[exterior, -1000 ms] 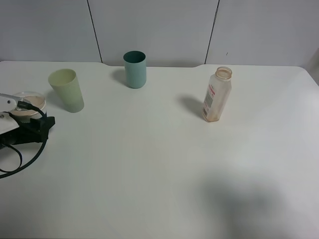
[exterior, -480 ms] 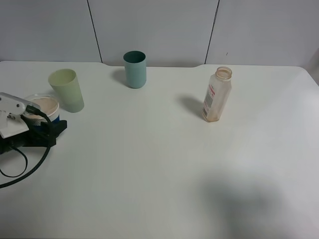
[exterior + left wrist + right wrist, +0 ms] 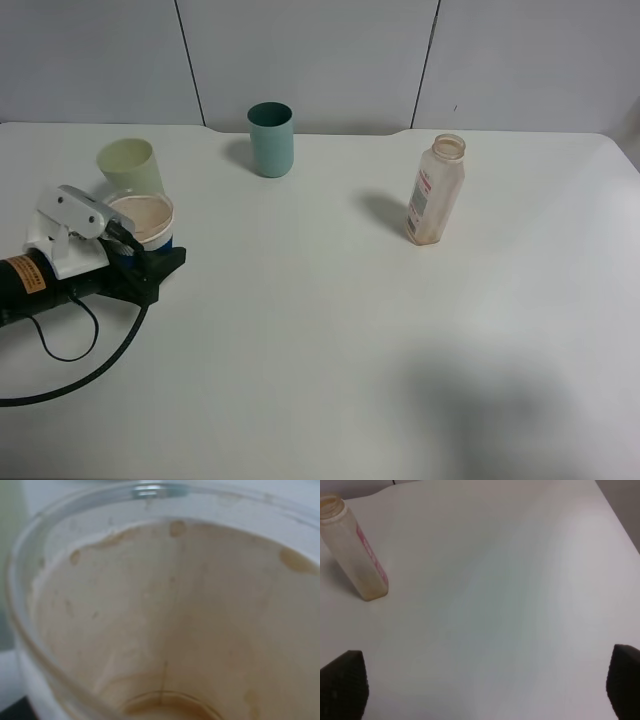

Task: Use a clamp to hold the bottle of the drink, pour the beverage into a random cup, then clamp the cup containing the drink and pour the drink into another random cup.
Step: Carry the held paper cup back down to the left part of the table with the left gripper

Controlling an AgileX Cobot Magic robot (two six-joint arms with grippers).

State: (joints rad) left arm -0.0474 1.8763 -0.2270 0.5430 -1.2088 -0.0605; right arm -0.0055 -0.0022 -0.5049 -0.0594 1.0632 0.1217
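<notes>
The bottle point(image 3: 436, 190) is seen uncapped, upright and nearly empty on the tabletop point(image 3: 330, 330), so the first pour is judged done. A white cup point(image 3: 142, 221) with brown drink at its bottom and residue on its walls is clamped in the left hand point(image 3: 150, 262), just beside the pale green cup point(image 3: 131, 169). The teal cup point(image 3: 271, 139) is well apart. The second pour is judged not yet made. The right hand point(image 3: 480, 680) is held wide apart, empty.
</notes>
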